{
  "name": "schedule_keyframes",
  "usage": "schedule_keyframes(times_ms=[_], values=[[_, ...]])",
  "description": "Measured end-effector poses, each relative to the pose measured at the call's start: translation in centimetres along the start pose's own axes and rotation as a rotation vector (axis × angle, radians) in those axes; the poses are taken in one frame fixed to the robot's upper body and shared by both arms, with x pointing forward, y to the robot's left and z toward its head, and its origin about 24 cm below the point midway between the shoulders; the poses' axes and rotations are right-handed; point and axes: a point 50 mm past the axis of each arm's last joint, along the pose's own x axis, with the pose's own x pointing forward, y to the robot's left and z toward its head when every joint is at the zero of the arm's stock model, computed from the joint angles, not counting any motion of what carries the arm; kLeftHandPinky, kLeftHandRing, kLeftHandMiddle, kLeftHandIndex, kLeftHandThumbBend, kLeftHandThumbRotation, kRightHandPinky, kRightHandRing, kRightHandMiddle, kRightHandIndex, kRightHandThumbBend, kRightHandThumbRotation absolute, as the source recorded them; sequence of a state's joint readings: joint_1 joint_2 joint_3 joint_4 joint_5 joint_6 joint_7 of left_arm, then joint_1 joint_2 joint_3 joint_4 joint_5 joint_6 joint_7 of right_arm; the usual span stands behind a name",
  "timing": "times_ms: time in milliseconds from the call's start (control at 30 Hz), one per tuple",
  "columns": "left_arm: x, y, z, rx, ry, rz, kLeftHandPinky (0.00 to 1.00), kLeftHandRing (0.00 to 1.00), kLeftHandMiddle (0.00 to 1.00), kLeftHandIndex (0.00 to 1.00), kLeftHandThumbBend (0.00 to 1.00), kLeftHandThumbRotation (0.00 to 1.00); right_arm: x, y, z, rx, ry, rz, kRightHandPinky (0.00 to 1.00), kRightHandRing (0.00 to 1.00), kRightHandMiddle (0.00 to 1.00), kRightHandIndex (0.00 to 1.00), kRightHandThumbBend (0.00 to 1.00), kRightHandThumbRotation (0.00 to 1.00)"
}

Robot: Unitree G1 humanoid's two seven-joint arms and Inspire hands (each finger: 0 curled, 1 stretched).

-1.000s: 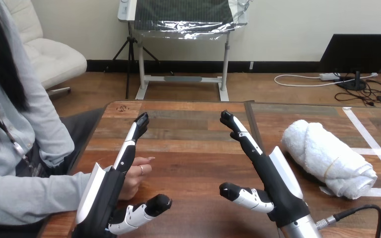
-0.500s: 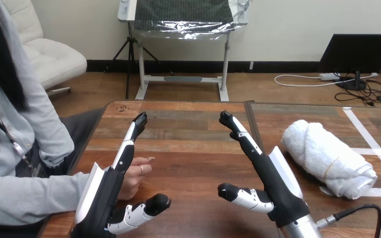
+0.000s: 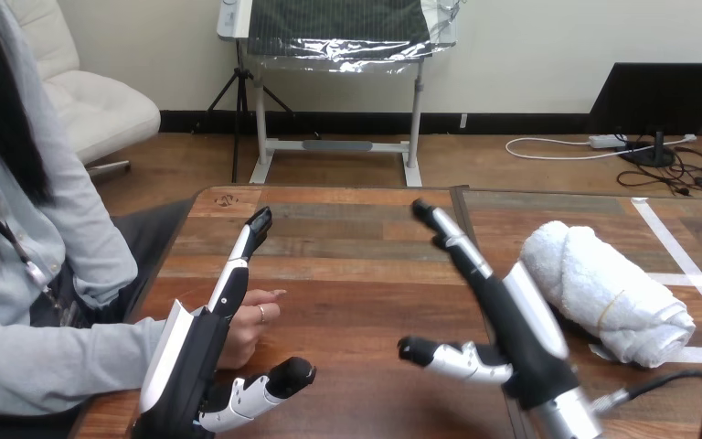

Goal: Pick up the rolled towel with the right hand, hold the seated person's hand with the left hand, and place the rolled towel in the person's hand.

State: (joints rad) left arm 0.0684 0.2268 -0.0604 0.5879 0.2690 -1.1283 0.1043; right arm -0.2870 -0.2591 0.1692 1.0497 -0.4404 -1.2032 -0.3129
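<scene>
The rolled towel [image 3: 603, 293] lies on the desk [image 3: 347, 265] just beside the right hand [image 3: 521, 338], at its right; this hand is spread, fingers straight.

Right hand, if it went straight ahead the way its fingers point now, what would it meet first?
Probably nothing: the right hand points across bare table toward its far edge. The rolled towel lies to its right, outside that line.
</scene>
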Motion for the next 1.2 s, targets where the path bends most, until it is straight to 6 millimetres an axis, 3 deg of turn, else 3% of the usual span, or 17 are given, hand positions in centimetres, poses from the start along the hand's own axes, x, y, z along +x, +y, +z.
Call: schedule_keyframes(times_ms=[333,1200], values=[[0.0,-0.1,0.0,-0.003,-0.001,0.002,0.96,0.96,0.99,0.98,1.00,0.87,1.2,-2.8,-0.3,-0.068,0.023,-0.060,0.91,0.96,0.94,0.94,1.00,0.64],[0.1,-0.7,0.1,-0.018,-0.007,0.005,0.94,0.97,1.00,0.98,1.00,0.87,6.5,-12.4,0.6,-0.228,0.127,-0.249,0.92,0.99,0.98,0.99,1.00,0.60]])
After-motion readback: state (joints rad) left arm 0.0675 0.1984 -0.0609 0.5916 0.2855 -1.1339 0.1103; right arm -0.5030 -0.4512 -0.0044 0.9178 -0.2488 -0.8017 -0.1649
